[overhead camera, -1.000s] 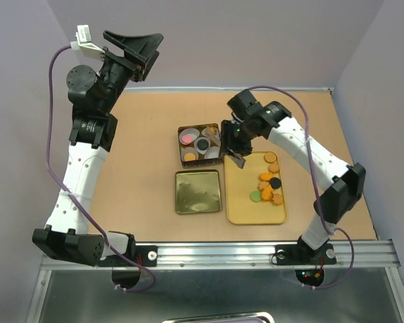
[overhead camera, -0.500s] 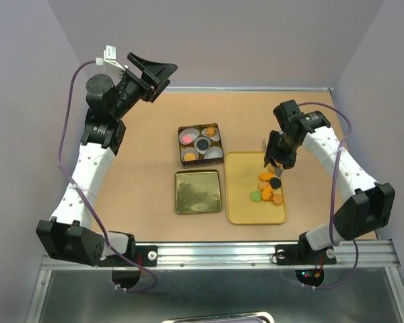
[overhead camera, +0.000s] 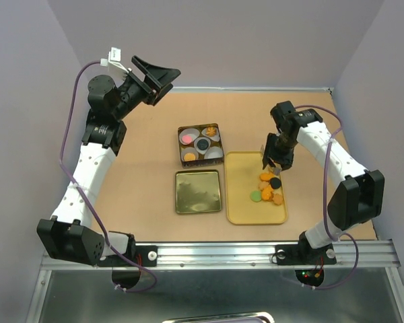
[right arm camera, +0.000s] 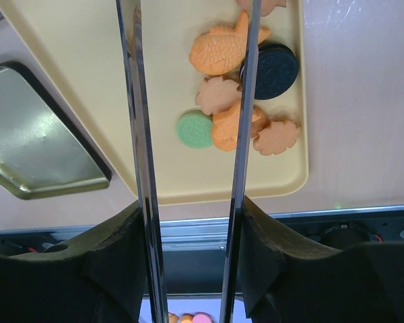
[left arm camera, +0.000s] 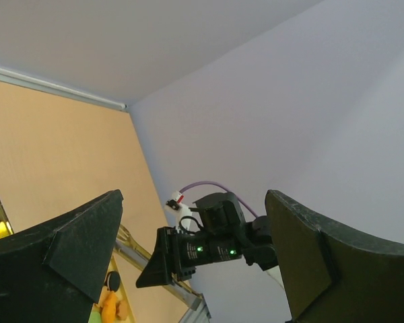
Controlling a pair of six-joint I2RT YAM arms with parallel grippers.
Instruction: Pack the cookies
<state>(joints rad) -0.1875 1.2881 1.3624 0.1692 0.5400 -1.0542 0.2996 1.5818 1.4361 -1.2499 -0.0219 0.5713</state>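
Several cookies (overhead camera: 268,188) lie on the yellow tray (overhead camera: 250,211): orange, tan, one green (right arm camera: 194,129) and one black (right arm camera: 273,64). My right gripper (overhead camera: 275,163) hangs just over the far end of this pile. Its long metal blades stand apart, so it is open (right arm camera: 190,5), and nothing shows between them; the tips run off the top of the wrist view. The square tin (overhead camera: 180,144) holds white liners with a pink (overhead camera: 186,137), a black (overhead camera: 203,144) and orange cookies inside. My left gripper (overhead camera: 155,74) is raised high at the far left, open (left arm camera: 194,196) and empty.
The tin's gold lid (overhead camera: 198,191) lies face up in front of the tin, left of the tray. Walls close the table at the back and both sides. A metal rail (overhead camera: 215,252) runs along the near edge.
My right gripper has swung from the tin's right edge rightward to above the tray's cookies, blades unchanged. The left arm turned a little to the right.
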